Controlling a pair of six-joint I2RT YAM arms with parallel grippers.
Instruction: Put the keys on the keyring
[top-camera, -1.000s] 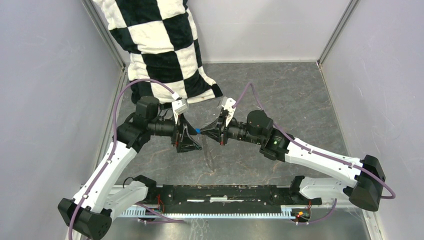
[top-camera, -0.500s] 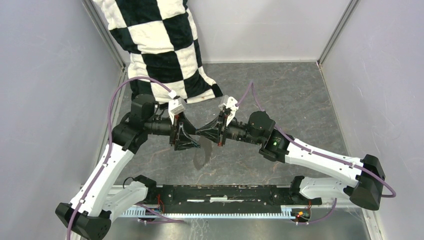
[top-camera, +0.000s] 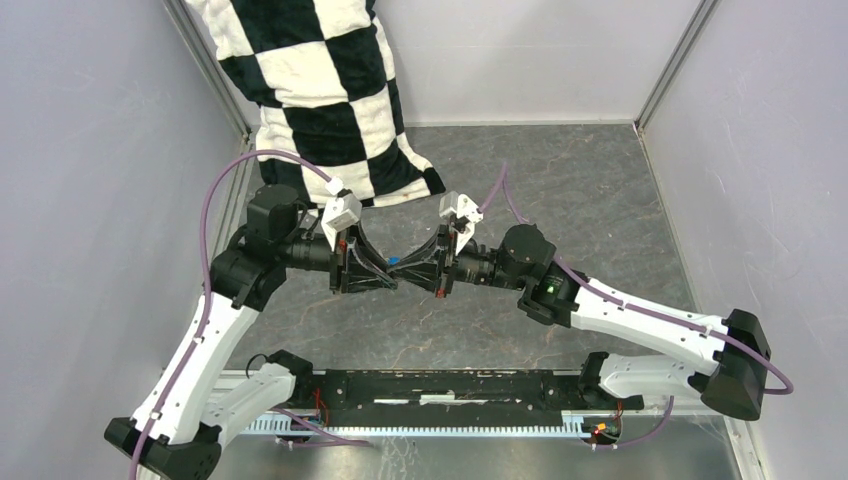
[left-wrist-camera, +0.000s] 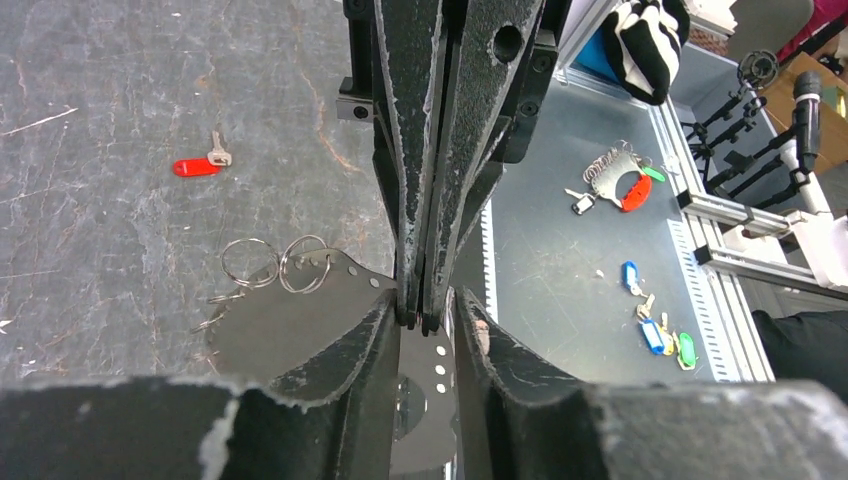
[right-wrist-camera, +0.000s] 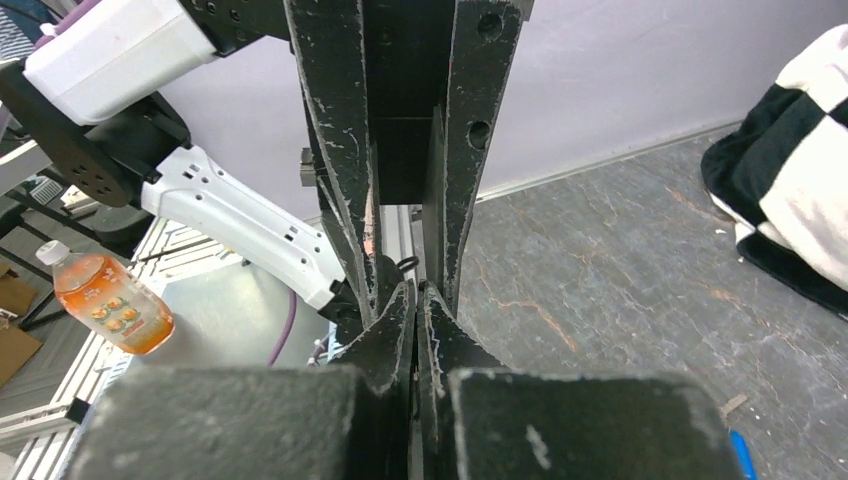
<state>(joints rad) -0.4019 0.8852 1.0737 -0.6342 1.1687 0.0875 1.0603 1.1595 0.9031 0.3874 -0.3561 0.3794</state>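
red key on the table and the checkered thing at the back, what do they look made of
The red key: head looks like smooth moulded plastic, solid even red; its small blade is silvery, likely metal, from the pale shine. The checkered cloth: soft plush fabric, matte, with a fuzzy pile and slack folds; possibly fleece.

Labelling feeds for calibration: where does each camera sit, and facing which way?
Top external: above and behind the bases, looking down at the table; both arms, left gripper and right gripper tip to tip.
Left wrist: faces the right gripper, red key on the table beyond; own fingers below.
Right wrist: faces the left gripper; own fingers below.
Shared: top and right wrist both show the checkered cloth.
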